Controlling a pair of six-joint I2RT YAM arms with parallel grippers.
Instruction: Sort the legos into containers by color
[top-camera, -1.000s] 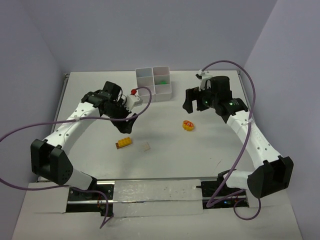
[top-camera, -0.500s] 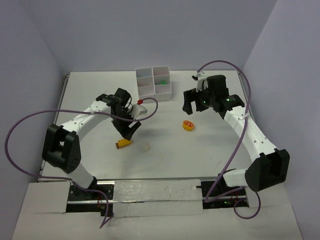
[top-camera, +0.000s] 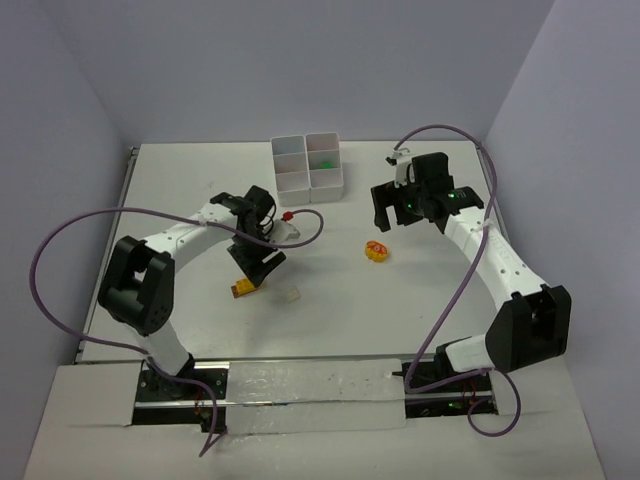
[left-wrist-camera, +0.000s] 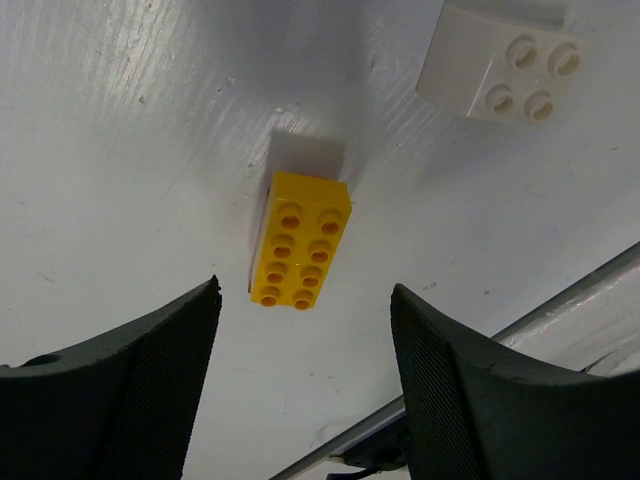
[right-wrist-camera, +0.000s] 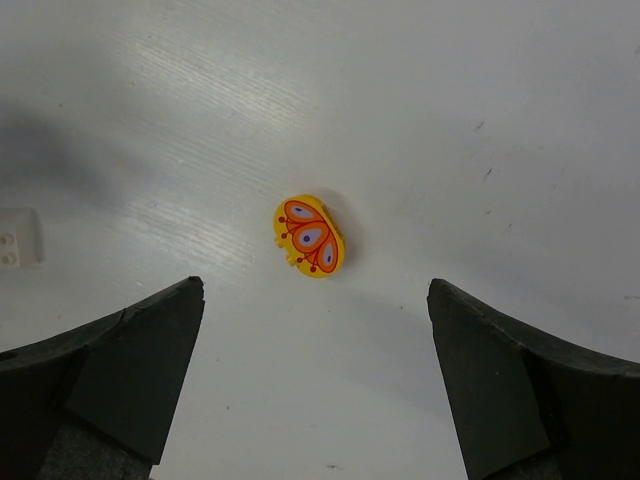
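Note:
A yellow brick (top-camera: 243, 289) (left-wrist-camera: 300, 243) lies flat on the table, studs up. My left gripper (top-camera: 256, 264) (left-wrist-camera: 305, 310) hovers just above it, open, with the brick's near end level with the fingertips and nothing held. A white brick (top-camera: 291, 296) (left-wrist-camera: 500, 70) lies close beside it. An orange-yellow oval piece (top-camera: 376, 250) (right-wrist-camera: 310, 236) with a butterfly print rests mid-table. My right gripper (top-camera: 392, 212) (right-wrist-camera: 315, 285) stands wide open above it and is empty. The white containers tray (top-camera: 296, 183) sits at the back, with a green lego (top-camera: 325, 161) in one compartment.
A metal rail (left-wrist-camera: 560, 300) runs along the table's near edge, close to the yellow brick. Purple cables (top-camera: 60, 250) loop off both arms. Grey walls enclose the table at the back and on both sides.
My left arm has come almost straight down towards the yellow brick, and its jaws have narrowed a little. My right gripper has hardly shifted and stays wide open.

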